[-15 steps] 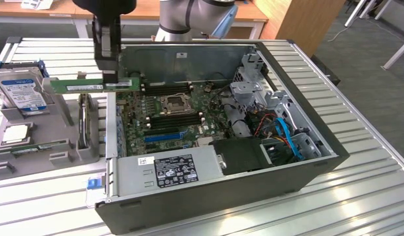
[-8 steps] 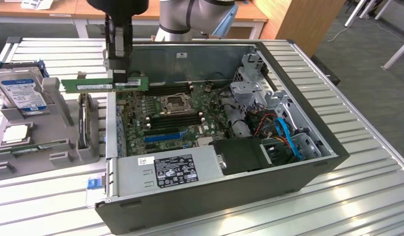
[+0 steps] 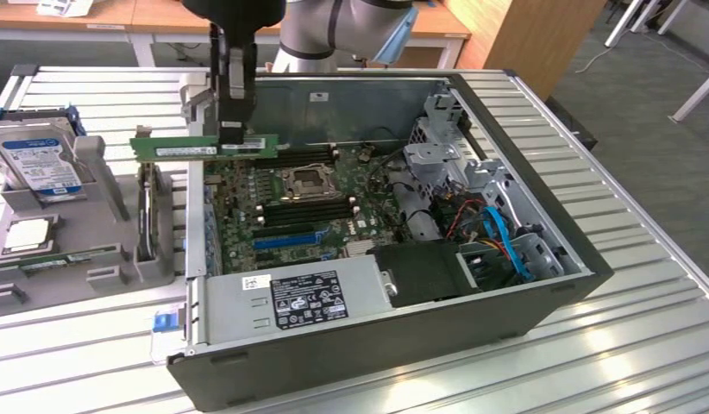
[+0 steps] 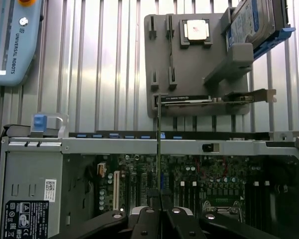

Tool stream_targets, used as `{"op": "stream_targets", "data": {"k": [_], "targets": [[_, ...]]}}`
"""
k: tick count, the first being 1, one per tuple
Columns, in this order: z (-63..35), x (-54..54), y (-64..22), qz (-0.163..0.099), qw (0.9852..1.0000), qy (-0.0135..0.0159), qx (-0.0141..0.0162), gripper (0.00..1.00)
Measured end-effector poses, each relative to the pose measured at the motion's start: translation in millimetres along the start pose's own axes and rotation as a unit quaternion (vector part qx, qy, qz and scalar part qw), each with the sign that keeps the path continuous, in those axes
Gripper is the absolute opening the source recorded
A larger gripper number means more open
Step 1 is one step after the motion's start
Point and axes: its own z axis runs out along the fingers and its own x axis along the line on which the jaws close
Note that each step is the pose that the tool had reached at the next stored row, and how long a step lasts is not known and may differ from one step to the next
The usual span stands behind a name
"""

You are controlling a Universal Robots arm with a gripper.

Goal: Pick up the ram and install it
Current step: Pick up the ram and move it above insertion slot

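Black gripper [image 3: 231,136] pinches the ram [image 3: 176,148], a thin green stick with a row of small black chips, holding it level and on edge. The fingers clamp it near the end toward the exterior view's right. The ram hangs across the case's [image 3: 367,354] wall on the exterior view's left, one end over the ribbed metal table [image 3: 585,362] and the other over the board [image 3: 245,194]. It appears to float clear of everything beneath, though the height is hard to judge.

In the wrist view the ram [image 4: 159,149] shows edge-on as a fine line running out from the gripper [image 4: 159,219], crossing the case's pale steel rim.

Inside the open, dark-walled case, long black memory slots [image 3: 303,211] flank the square socket [image 3: 305,181]. A boxy grey power supply [image 3: 297,297] fills the near end, and blue cables [image 3: 510,246] crowd the corner on the exterior view's right. The space above the slots is open.

Beside the case, a grey moulded holder [image 3: 55,259] carries a hard drive [image 3: 38,164].
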Motion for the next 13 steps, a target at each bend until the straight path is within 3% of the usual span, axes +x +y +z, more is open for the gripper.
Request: {"op": "stream_targets", "data": {"k": [13], "targets": [[-3.1, -0.3, -30.3, 0.000, 1.0000, 0.0000, -0.0019, 0.12]]}}
